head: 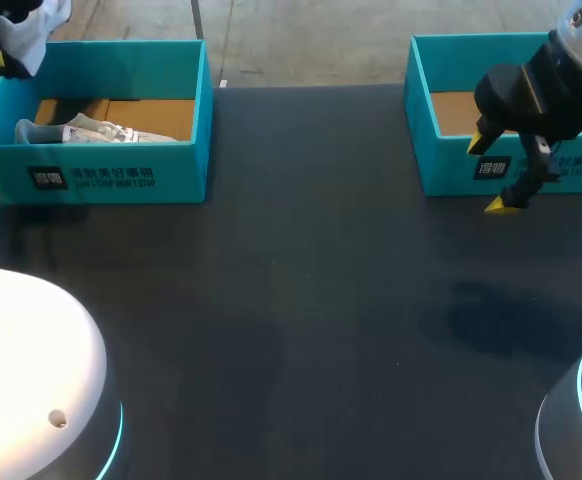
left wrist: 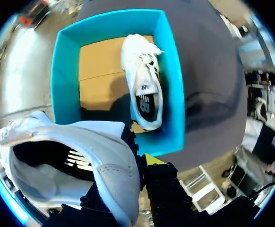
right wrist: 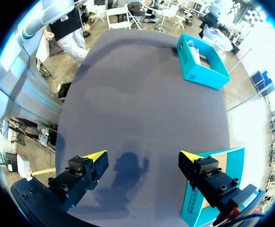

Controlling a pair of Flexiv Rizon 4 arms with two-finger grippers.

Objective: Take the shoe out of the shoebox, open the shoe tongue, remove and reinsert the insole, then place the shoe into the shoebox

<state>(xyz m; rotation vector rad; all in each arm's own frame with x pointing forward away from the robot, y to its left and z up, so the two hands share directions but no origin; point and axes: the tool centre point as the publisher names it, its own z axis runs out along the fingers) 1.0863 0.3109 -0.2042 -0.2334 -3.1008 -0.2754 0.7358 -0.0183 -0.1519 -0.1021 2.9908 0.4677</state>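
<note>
The white shoe [left wrist: 104,165] is held clear above the left shoebox [head: 121,180] by the left end effector [left wrist: 136,163], which is pinched on the shoe's heel collar. Only one yellow tip is seen outside the collar wall. The other is presumably inside the opening, hidden by the shoe. A second shoe [head: 81,131] stands sole down on the cardboard floor of that box, below the lifted one. The right end effector [head: 489,174] hangs with its fingers spread wide and nothing between them, just in front of the right shoebox [head: 571,170] and above the dark surface [head: 301,300].

The removal step is judged nearly done: the shoe is out of the box but not yet set down. To finish it well, the shoe should be carried over the box's near wall with the sole kept above the rim, so that the box is not dragged. It is best brought toward the middle of the surface, where both arms can reach it. It should be lowered sole down and opening up, so that the tongue can be reached afterwards. Because the grip is on a thin, soft collar at one end, the toe may sag or swing, so slow travel is advised. Release is best delayed until the sole rests flat.
</note>
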